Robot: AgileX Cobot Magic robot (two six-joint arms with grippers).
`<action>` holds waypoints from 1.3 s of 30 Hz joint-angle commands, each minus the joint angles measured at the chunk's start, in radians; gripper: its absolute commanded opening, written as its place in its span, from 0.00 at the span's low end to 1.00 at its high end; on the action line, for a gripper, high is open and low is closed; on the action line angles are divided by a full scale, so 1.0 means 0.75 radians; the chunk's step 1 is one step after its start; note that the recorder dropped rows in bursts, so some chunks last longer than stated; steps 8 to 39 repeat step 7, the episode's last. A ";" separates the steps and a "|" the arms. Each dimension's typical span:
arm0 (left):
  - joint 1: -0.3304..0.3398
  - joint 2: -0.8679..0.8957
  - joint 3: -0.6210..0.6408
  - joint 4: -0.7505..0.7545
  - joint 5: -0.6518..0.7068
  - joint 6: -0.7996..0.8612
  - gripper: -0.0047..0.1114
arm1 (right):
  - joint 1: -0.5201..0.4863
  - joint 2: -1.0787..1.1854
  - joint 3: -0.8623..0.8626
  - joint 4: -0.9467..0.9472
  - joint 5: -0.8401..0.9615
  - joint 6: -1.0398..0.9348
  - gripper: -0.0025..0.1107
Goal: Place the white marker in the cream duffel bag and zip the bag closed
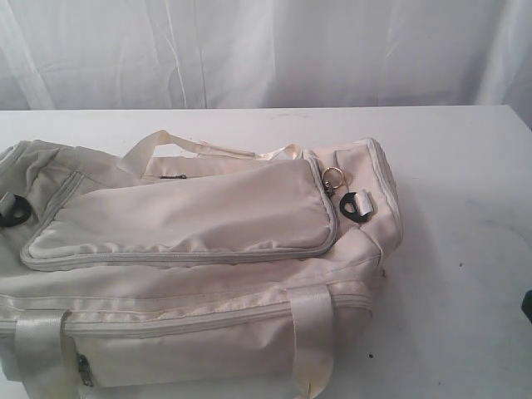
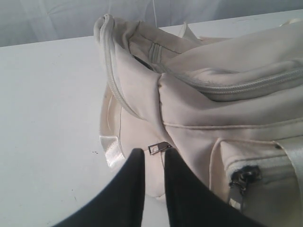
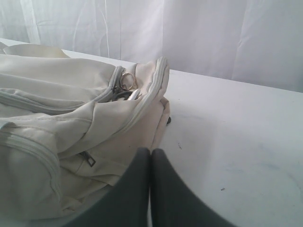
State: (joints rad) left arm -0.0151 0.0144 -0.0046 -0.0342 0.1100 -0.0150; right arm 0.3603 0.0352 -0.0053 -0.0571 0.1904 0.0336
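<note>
Exterior view: a cream duffel bag (image 1: 191, 291) lies lengthwise on a white desk (image 1: 465, 208), filling the left and middle of the picture, with pale drapes (image 1: 249, 50) behind. At its left end a black strap loop (image 1: 15, 209) pokes out. Moving right, the curved top flap (image 1: 183, 216) lies flat over the opening. Its grey zip track follows the edge round to a metal ring pull (image 1: 332, 177) at the right end, beside a second black loop (image 1: 357, 205). With the pull parked there, the flap looks zipped or very nearly so. Webbing handles (image 1: 312, 332) hang down the near side. The white marker cannot be seen in any view. Judging by the shut flap it is probably inside the bag, but that cannot be confirmed.

Left wrist view: the left end effector (image 2: 154, 151) hovers low at the bag's left end, its two dark fingers parted by a narrow gap. A small metal zip pull (image 2: 158, 147) sits beyond their tips, only lined up with them in view, and they do not pinch it. The placement suggests it is there to steady that end or to work this zip.

Right wrist view: the right end effector (image 3: 150, 150) has its fingers pressed together, holding nothing, near the bag's right end below the ring pull, seemingly waiting.
</note>
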 commanded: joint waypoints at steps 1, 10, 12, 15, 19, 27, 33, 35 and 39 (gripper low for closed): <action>0.002 -0.014 0.006 -0.012 0.002 -0.011 0.23 | -0.009 -0.008 0.007 0.002 -0.004 -0.005 0.02; 0.002 -0.019 0.006 -0.012 -0.007 -0.011 0.23 | -0.009 -0.008 0.007 0.002 -0.004 -0.005 0.02; 0.002 -0.019 0.006 -0.012 -0.007 -0.011 0.23 | -0.009 -0.008 0.007 0.002 -0.004 -0.005 0.02; 0.002 -0.019 0.006 -0.012 -0.007 -0.011 0.23 | -0.009 -0.008 0.007 0.002 -0.004 -0.005 0.02; 0.002 -0.019 0.006 -0.012 -0.007 -0.011 0.23 | -0.009 -0.008 0.007 0.002 -0.004 -0.005 0.02; 0.002 -0.019 0.006 -0.012 -0.007 -0.011 0.23 | -0.009 -0.008 0.007 0.002 -0.004 -0.005 0.02; 0.002 -0.019 0.006 -0.012 -0.007 -0.011 0.23 | -0.009 -0.008 0.007 0.002 -0.004 -0.005 0.02; 0.002 -0.019 0.006 -0.012 -0.007 -0.011 0.23 | -0.009 -0.008 0.007 0.002 -0.004 -0.005 0.02; 0.002 -0.019 0.006 -0.012 -0.007 -0.011 0.23 | -0.009 -0.008 0.007 0.002 -0.004 -0.005 0.02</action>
